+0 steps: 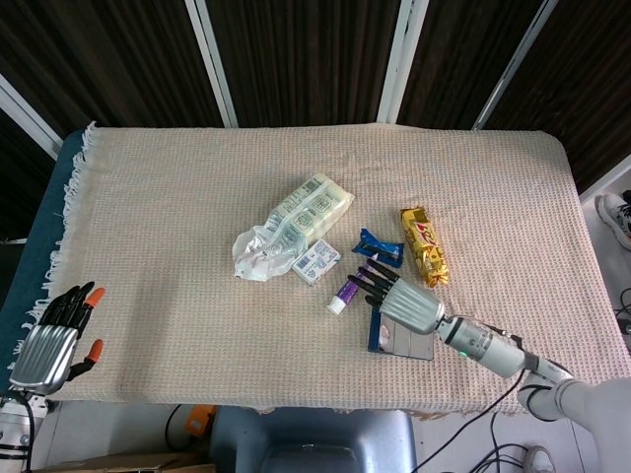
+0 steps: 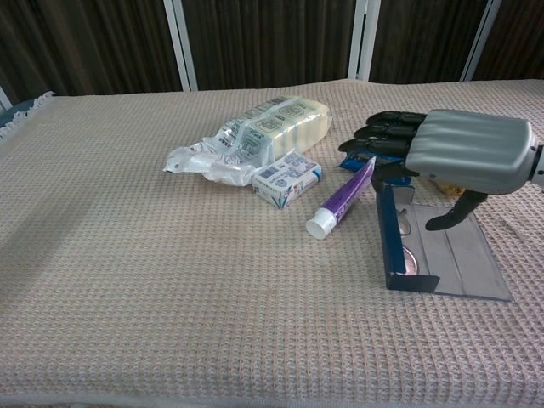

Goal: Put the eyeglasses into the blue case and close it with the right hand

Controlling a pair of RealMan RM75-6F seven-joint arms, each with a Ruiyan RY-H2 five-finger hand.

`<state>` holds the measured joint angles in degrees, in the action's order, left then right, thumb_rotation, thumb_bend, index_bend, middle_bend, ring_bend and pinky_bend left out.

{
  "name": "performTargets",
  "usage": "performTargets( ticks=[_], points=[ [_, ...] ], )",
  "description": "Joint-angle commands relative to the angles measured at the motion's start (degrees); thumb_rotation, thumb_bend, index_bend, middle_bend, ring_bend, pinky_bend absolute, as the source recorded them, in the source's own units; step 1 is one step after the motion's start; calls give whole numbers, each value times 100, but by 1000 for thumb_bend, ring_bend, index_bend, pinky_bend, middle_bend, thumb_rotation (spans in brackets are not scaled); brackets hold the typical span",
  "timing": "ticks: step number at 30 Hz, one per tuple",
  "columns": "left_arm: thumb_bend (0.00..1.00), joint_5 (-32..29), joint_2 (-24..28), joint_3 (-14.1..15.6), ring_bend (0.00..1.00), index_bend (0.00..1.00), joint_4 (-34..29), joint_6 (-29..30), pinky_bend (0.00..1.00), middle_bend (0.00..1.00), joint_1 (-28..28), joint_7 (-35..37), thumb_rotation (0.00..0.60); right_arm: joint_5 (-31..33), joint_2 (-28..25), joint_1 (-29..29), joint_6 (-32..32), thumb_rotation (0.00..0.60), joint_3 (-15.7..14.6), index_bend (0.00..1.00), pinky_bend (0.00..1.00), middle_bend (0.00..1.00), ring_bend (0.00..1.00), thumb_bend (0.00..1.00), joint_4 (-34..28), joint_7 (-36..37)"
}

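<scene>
The blue case lies open on the cloth at the right, one blue wall upright and a grey panel flat beside it. Rounded shapes against that wall may be the eyeglasses; I cannot tell for sure. My right hand hovers over the case's far end, fingers stretched left above the blue wall, thumb pointing down over the grey panel, nothing in its hold. My left hand hovers over the table's front left corner with fingers apart.
A purple tube lies just left of the case. Behind it are a small blue-white box, a plastic bag of packets, a blue wrapper and a gold bar.
</scene>
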<state>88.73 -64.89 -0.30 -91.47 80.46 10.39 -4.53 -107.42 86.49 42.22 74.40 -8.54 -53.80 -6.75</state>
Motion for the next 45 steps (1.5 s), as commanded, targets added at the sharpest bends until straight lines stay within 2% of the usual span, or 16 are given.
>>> performTargets(
  ticks=[1,5,11,18,26,35,41,45],
  points=[
    [408,4,-12,-2,0,0,-8,16,130,0,-6,-26,600,-204,-266,-183,399,600,-195,540,57,127,0,186,-89,233],
    [409,-38,-28,-13,0,0,-12,-29,130,0,9,-72,600,-544,-410,-389,858,600,-456,601,57,125,0,187,301,351],
    [409,-31,-48,-8,0,0,-29,-58,130,0,26,-139,600,-704,-153,-752,1198,600,-689,644,57,123,0,186,1324,771],
    [409,-74,-56,-24,0,0,-33,-84,130,0,37,-167,600,-651,282,-966,1333,600,-734,628,53,124,0,192,2449,1418],
    [409,-96,-77,-25,0,0,-36,-128,130,0,58,-224,600,-573,771,-1022,1434,600,-720,609,52,123,0,197,3365,2015],
    [409,-95,-69,-29,0,0,-34,-92,130,0,42,-188,600,-633,1053,-990,1427,600,-859,614,53,123,0,276,3862,2182],
    [410,-96,-66,-30,0,0,-32,-82,130,0,38,-175,600,-649,1126,-936,1385,600,-927,617,53,123,0,280,3939,2141],
    [410,-93,-64,-31,0,0,-31,-73,130,0,35,-167,600,-643,1157,-929,1338,600,-961,624,53,123,0,336,3955,2114]
  ],
)
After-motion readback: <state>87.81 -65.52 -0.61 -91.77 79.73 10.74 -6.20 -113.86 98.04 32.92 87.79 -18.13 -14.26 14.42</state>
